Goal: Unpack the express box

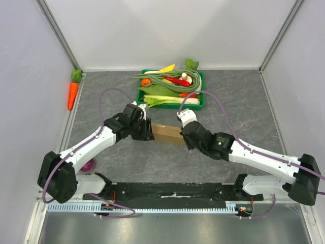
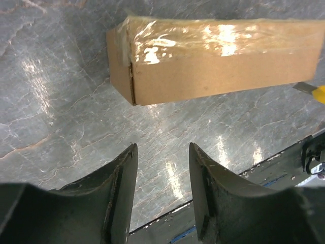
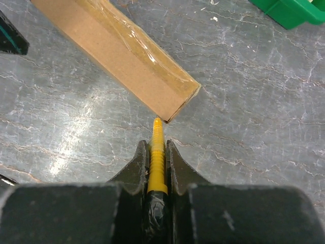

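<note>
While the express box (image 1: 166,133) lies flat on the grey marbled tabletop (image 1: 244,101), the two arms close in on it from either end. The left arm (image 1: 91,145) reaches to its left end and the right arm (image 1: 254,152) to its right end, so the carton sits between them in the middle of the tabletop, just in front of a green tray (image 1: 202,104) heaped with vegetables.

Seen from the left wrist, the box (image 2: 213,66) is a long plain brown carton with a glossy strip of clear tape along its top face and over its end. The left jaws stand partly apart and hold nothing. Their dark fingers (image 2: 119,188) stop short of the box, with a band of bare tabletop (image 2: 61,101) between tips and cardboard.

From the right wrist, the right jaws are clamped narrowly on a yellow tool (image 3: 157,147) with a ridged body, which sticks out straight ahead between the fingers (image 3: 136,168). Its tip sits at the near bottom corner of the box (image 3: 117,51), at the carton's end face; whether it actually touches the cardboard cannot be told. The same tool shows at the right edge of the left wrist view (image 2: 317,92), where a small grey blade projects from the yellow.

An orange carrot (image 1: 73,94) lies against the left wall, well apart from the box.
</note>
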Controlling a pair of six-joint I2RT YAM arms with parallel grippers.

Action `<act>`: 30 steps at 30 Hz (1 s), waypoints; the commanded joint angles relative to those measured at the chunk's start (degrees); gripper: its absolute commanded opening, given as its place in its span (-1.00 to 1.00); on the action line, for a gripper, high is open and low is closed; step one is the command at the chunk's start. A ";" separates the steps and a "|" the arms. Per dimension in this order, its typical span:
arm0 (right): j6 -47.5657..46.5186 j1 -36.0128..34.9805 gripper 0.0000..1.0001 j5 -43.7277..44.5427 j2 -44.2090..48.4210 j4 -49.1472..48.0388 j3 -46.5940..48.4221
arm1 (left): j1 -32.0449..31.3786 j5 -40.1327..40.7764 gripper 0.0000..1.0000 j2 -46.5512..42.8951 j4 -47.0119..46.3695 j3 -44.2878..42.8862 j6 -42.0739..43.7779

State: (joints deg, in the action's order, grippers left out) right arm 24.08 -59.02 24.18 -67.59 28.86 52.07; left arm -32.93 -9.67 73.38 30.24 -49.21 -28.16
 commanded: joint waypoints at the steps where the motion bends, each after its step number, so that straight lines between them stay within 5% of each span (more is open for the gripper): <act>1: 1.76 0.22 -1.00 2.62 3.52 0.67 1.01 | -0.21 -0.52 0.05 -2.63 1.84 -6.33 4.60; 9: 4.57 0.58 -1.00 0.69 9.58 5.23 1.71 | -3.10 -8.50 0.70 3.33 -5.98 -14.33 24.44; 16: 6.24 1.72 -1.00 2.18 12.48 9.45 2.77 | -9.60 -7.65 0.74 15.38 -2.91 -20.57 45.18; 30: 9.06 3.74 -1.00 3.68 15.12 11.83 2.59 | -11.90 -4.92 0.72 23.30 -2.29 -25.14 53.83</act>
State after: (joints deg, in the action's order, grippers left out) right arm 31.31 -55.68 25.85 -53.56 40.53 52.38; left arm -44.07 -15.86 96.53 27.64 -71.85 20.80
